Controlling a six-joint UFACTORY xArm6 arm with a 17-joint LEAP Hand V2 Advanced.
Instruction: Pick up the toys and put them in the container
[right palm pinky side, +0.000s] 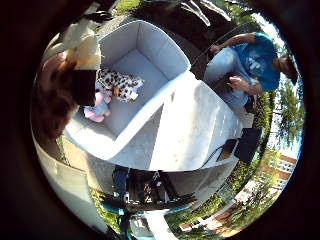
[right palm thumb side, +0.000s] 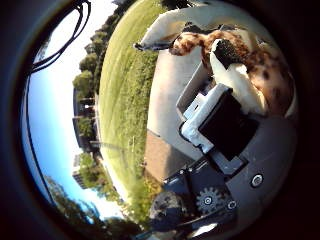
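Now the hand (right palm thumb side: 227, 125) hovers above the grey container (right palm pinky side: 165, 65), fingers curled round a spotted plush toy (right palm thumb side: 260, 60)

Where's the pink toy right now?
In the little finger side view, the pink toy lies inside the grey container, against its wall, touching the spotted plush.

Container (right palm pinky side: 150, 55): pale grey inside and out, plain. Spotted toy (right palm pinky side: 121, 85) in it: white with dark brown blotches. Second toy (right palm pinky side: 97, 111) beside it: pink with a light blue patch. Toy (right palm thumb side: 260, 65) at the hand (right palm thumb side: 225, 125): tan and cream, dark brown spots, a black patch. Hand: white and black parts, one grey gear. Table (right palm pinky side: 195, 125): light grey. Grass (right palm thumb side: 125, 100): bright green. Sky (right palm thumb side: 47, 115): blue
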